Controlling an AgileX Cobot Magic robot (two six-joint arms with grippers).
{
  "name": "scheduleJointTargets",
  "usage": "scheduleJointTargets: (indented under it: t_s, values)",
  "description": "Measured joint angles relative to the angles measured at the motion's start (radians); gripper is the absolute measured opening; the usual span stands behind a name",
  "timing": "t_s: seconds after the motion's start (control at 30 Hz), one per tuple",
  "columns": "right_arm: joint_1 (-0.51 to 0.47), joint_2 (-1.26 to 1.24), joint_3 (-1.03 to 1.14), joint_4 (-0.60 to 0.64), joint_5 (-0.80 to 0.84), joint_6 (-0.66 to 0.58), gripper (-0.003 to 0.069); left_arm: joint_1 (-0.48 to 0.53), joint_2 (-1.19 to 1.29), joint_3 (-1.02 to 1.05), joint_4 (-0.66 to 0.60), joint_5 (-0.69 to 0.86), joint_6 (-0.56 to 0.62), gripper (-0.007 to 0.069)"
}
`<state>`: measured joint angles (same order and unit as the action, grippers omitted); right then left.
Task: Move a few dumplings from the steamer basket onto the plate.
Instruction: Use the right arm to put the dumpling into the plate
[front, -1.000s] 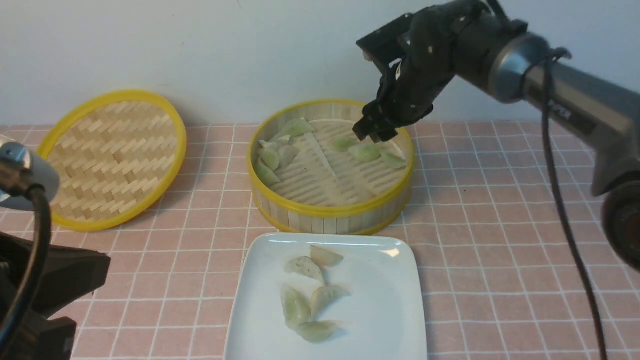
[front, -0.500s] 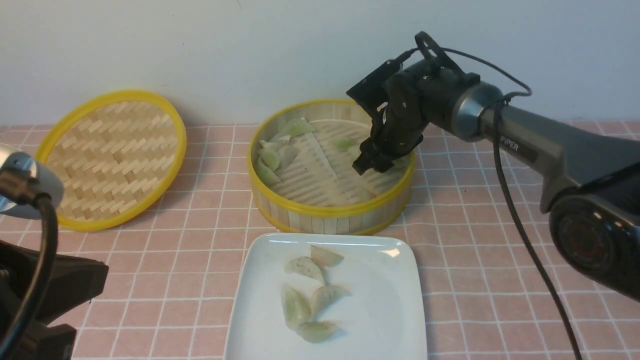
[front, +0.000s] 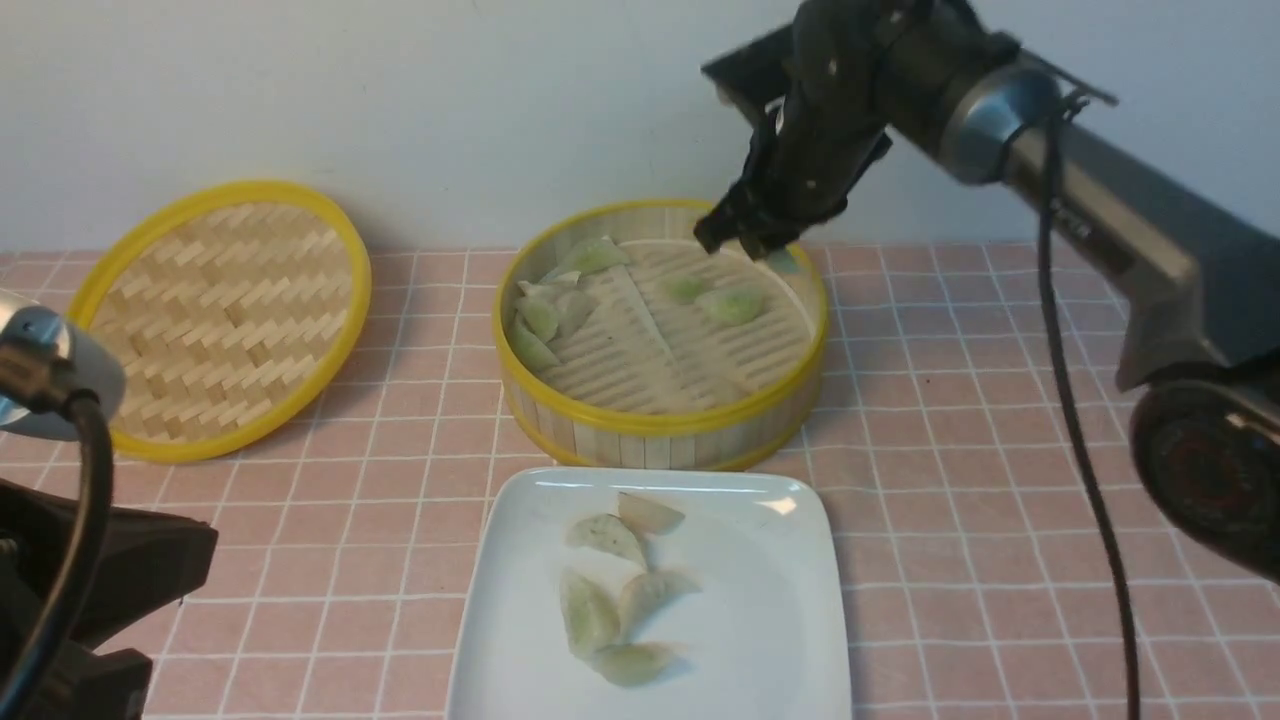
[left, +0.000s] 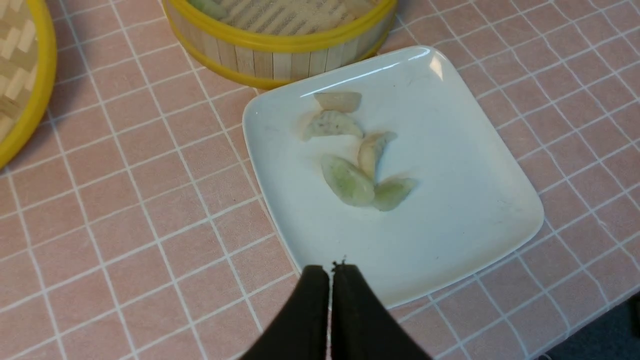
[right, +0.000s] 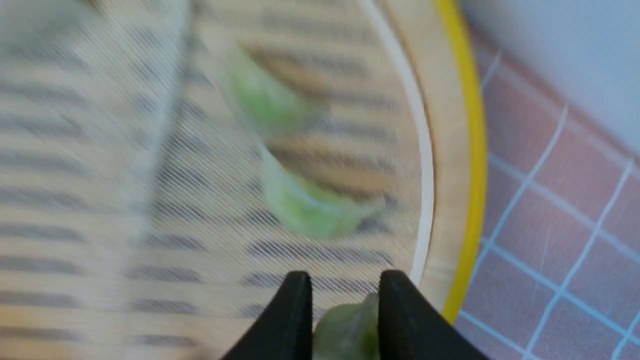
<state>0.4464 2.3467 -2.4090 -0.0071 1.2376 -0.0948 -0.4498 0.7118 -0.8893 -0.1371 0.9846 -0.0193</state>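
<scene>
The steamer basket (front: 660, 425) stands mid-table with several dumplings (front: 545, 312) along its left wall and two more (front: 733, 303) on the slatted floor. My right gripper (front: 745, 243) hovers above the basket's far right rim, shut on a pale green dumpling (front: 783, 262). In the right wrist view that dumpling (right: 347, 325) sits pinched between the black fingers (right: 295, 310) of the gripper (right: 345, 282). The white plate (front: 780, 620) in front of the basket carries several dumplings (front: 615, 590). My left gripper (left: 331, 270) is shut and empty, well to the left of the plate.
The flat woven lid (front: 220, 310) with a yellow rim leans at the back left. A pink tiled cloth (front: 950, 420) covers the table, with a pale wall close behind the basket. Part of my left arm (front: 60, 520) fills the lower left corner.
My right gripper dipped into the basket, closed on the rightmost dumpling and rose with it above the far rim. The left arm has not moved.
</scene>
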Motion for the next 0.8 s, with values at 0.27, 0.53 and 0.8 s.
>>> scheduleJointTargets:
  t_s: [0.27,0.53,0.8]
  values:
    - [0.016,-0.347,0.366,0.28,0.006,0.078,0.0155,0.0,0.0,0.0,0.013,0.002,0.003,-0.0006]
    - [0.103,-0.412,0.803,0.294,-0.009,0.053,0.0166,0.0,0.0,0.0,0.014,0.003,0.003,-0.0006]
    - [0.12,-0.372,0.845,0.295,-0.108,0.043,0.0429,0.0,0.0,0.0,0.026,0.001,0.003,-0.0006]
